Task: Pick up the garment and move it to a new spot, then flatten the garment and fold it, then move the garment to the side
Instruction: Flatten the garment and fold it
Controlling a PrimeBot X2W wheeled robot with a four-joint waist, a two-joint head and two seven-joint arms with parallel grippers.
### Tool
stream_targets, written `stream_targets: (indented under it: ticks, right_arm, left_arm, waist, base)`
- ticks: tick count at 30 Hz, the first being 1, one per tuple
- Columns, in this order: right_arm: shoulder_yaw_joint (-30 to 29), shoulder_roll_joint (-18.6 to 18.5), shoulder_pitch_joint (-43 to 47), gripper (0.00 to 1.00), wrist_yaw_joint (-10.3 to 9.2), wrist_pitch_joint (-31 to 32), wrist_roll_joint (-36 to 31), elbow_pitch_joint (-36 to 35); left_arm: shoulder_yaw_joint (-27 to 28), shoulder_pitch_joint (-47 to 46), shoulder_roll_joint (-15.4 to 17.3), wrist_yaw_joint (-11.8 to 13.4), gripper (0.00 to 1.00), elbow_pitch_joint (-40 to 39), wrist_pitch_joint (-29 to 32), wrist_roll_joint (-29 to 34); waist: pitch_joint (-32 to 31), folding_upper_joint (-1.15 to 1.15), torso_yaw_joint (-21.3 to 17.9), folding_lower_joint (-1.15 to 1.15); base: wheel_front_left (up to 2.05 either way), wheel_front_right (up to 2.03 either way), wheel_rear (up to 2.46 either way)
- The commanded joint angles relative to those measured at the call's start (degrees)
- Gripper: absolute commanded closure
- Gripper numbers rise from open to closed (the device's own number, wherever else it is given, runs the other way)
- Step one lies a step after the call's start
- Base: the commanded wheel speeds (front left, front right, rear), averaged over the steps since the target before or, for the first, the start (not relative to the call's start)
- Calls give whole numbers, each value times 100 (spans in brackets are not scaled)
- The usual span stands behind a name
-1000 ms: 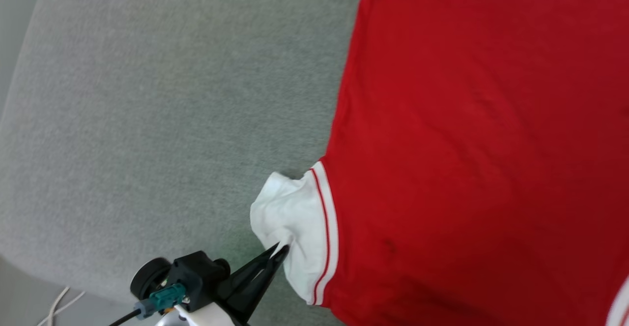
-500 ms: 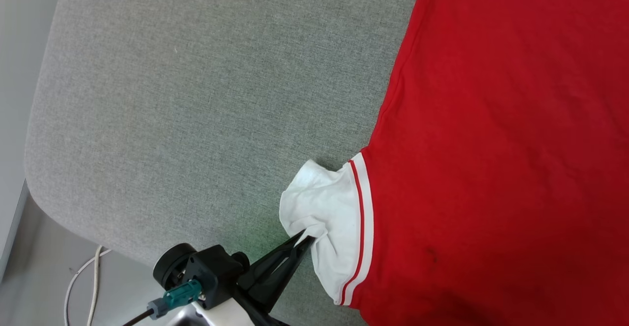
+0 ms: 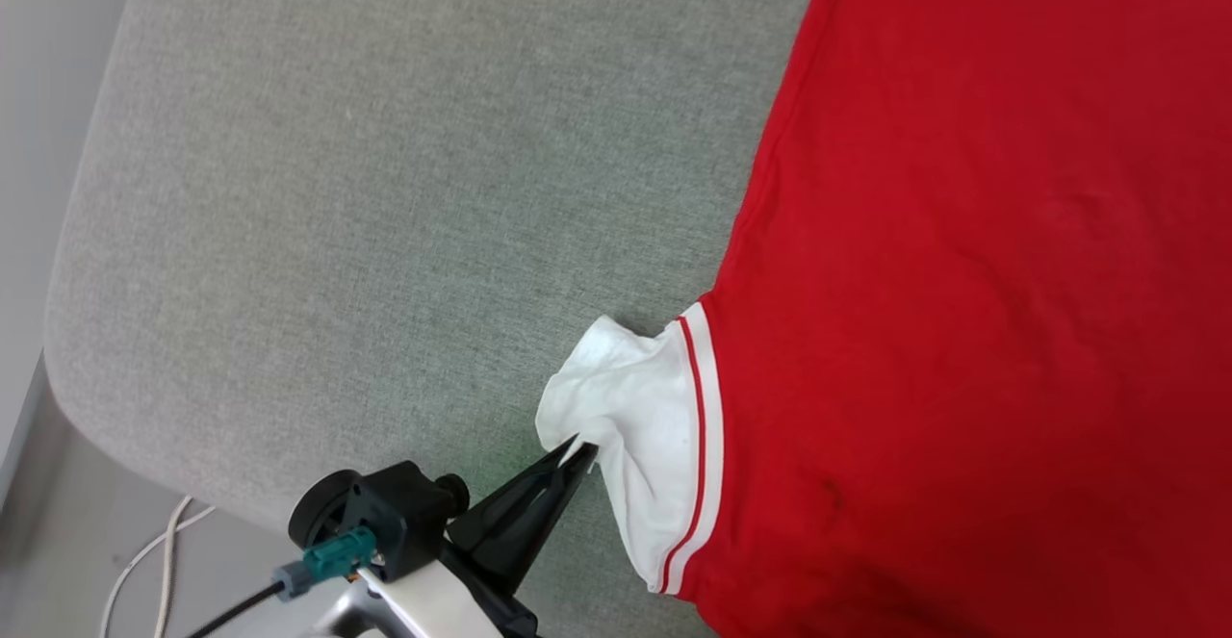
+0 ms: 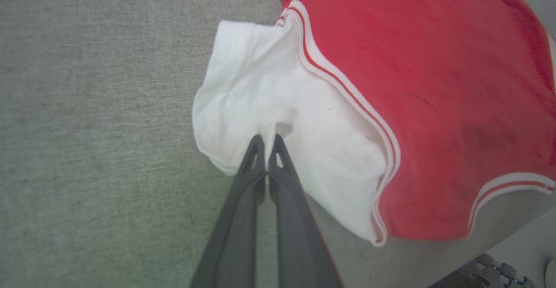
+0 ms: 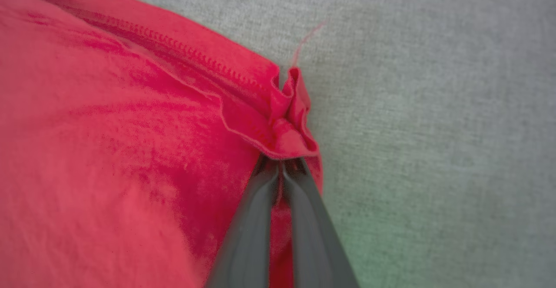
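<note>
Currently the red jersey-style garment with white short sleeves [image 3: 962, 282] is lying spread on the grey woven fabric cushion [image 3: 337, 186], toward 3 o'clock in the head view. At 6 o'clock the left gripper [image 3: 577, 450] is pinching the white sleeve [image 4: 260, 84], fingers closed together. The right gripper [image 5: 282, 164] is clamping a bunched red hem corner [image 5: 286, 123], fingers closed.

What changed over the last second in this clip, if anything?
Chiefly the head camera moved: the whole picture slid to the right. The left gripper stays shut on the garment at its white sleeve, the same pinch. Whether the garment slid over the grey cushion cannot be told.
</note>
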Motion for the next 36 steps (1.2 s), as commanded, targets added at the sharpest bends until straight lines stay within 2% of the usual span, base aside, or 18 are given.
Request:
stream_targets:
  ticks: [1,8,14,19,25,31,36]
  right_arm:
    - [109,106,529,100,-2,100,24,263]
    - [462,132,1373,100,-2,-230,477,303]
    - [807,157,2300,100,-3,-748,972,104]
    - [850,33,3049,100,-2,-1058,1385,-270]
    - [777,-19,4127,100,-2,-1258,1655,-813]
    - [361,361,5126,100,-2,-1532,1820,-1198]
    - [267,613,5777,100,-2,-1853,1875,-1232]
  left_arm:
    - [52,23,0,3,100,1,-43,-93]
    - [184,221,172,116,100,72,-25,-253]
    - [247,495,316,276,100,179,-56,-311]
    - [290,732,415,368,100,268,-127,-390]
    - [329,903,365,458,100,307,-267,-479]
    - [415,1014,146,567,100,490,-508,-607]
    - [403,1097,-3,594,100,661,-657,-686]
  waist:
    - [-221,0,-181,0]
    - [-996,0,-744,0]
    - [-1678,0,-1281,0]
    - [-2096,0,-1626,0]
    - [-2430,0,-1905,0]
    - [-2713,0,-2092,0]
    - [-2878,0,-2177,0]
  base:
    - [0,0,0]
    - [0,0,0]
    - [0,0,0]
    - [0,0,0]
    - [0,0,0]
    - [0,0,0]
    - [0,0,0]
